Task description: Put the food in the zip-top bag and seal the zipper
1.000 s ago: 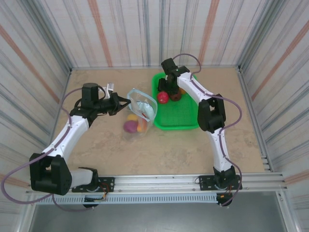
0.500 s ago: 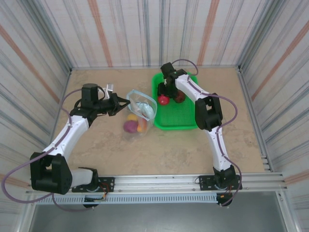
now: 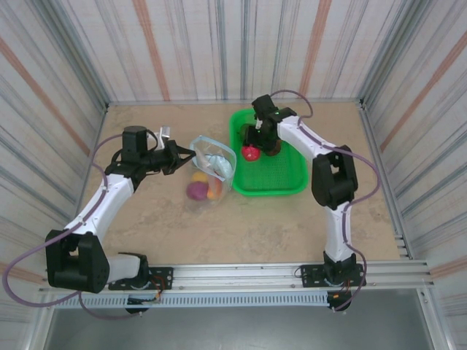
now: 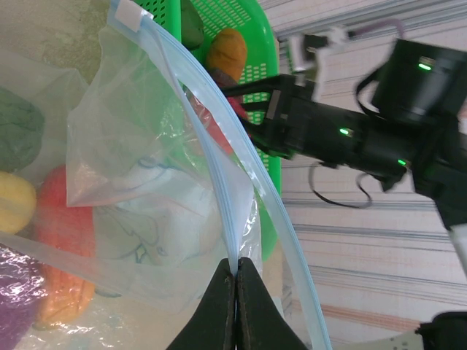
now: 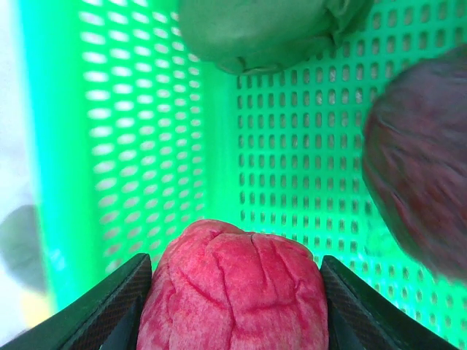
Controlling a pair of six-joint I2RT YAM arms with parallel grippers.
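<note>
Your left fingers [image 4: 228, 302] clamp the zipper [image 4: 230, 248], likely propping the bag [image 4: 131, 168] open at the basket's [image 3: 281, 171] 9 o'clock; right fingers [image 5: 109, 310] bracket a red fruit [image 5: 233, 284], still apart; whether they grip, you cannot tell.

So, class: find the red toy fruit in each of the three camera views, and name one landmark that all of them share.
Top external: the red fruit lies in the left part of the green basket, just above the picture's centre.
Left wrist: a red sliver behind the zip-top bag rim, upper middle; likely it.
Right wrist: bottom centre, large.
Shared landmark: the green basket.
</note>
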